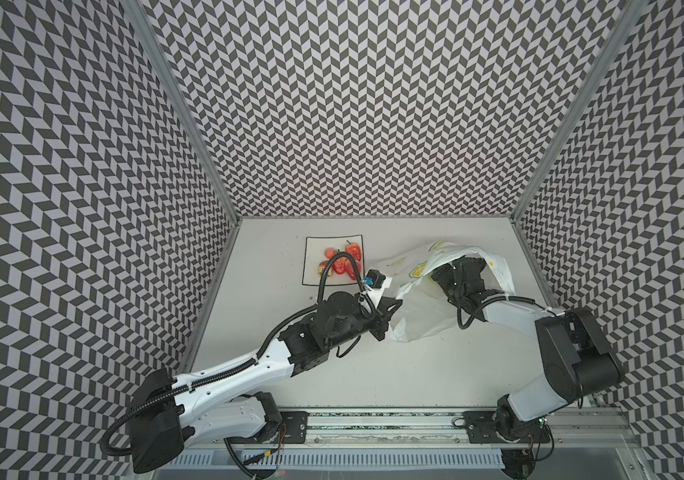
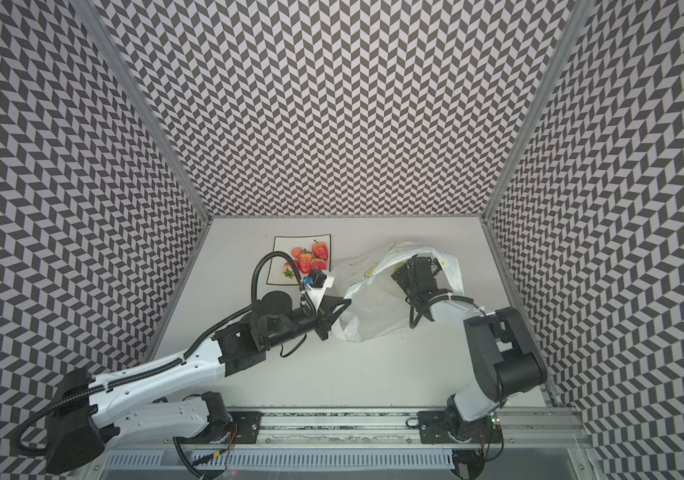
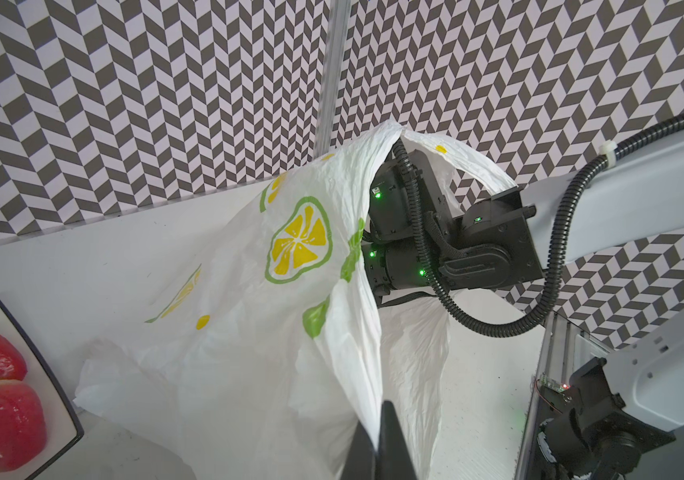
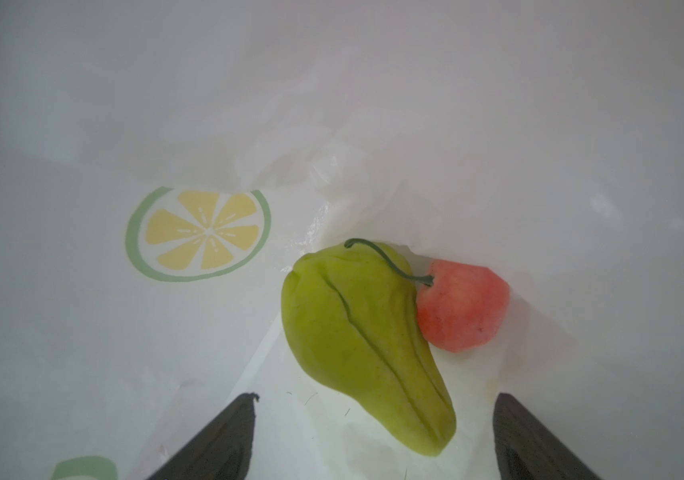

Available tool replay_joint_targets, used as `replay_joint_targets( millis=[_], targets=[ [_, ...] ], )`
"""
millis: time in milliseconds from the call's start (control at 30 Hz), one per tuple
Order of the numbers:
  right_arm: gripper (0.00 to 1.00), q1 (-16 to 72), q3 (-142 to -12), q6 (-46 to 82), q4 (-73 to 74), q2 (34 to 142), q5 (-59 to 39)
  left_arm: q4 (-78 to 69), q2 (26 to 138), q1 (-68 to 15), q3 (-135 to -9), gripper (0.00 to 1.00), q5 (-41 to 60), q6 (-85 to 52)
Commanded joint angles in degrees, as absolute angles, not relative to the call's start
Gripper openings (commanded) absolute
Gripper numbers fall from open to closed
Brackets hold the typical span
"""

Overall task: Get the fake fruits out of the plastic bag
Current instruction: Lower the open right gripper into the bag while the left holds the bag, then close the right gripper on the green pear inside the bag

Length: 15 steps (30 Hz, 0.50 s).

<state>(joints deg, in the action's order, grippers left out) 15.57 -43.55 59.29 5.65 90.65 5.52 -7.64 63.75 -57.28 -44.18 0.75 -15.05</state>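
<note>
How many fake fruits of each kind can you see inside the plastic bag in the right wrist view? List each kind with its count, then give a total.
Pear: 1
Cherry: 1
Total: 2 in view inside the plastic bag; its folds may hide more.

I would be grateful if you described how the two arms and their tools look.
Both arms pair white shells with black joint housings. Ribbed black cable conduit runs along the left arm and loops at its wrist; a similar conduit follows the right arm, fastened with a white tie. Green lights glow on its wrist housings. The left tool and right tool have dark, tapered fingers.
</note>
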Motion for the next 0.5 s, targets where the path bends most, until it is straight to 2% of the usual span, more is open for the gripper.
replay_joint_targets(
  millis=[0, 267, 467],
  targets=[
    [0.86, 15.27, -44.54, 57.97, 9.42, 92.83, 3.02, -8.55, 63.55, -56.95, -46.49, 0.0, 1.12, -14.41],
    [0.78, 15.21, -45.26, 54.33, 17.21, 97.82, -4.08, -8.38, 63.68, -56.9, -46.49, 0.0, 1.81, -14.33],
    [0.72, 15.17, -43.39, 53.35, 22.76, 97.78, -1.74, -8.09, 63.65, -56.87, -46.49, 0.0, 1.91, -14.16]
  ],
)
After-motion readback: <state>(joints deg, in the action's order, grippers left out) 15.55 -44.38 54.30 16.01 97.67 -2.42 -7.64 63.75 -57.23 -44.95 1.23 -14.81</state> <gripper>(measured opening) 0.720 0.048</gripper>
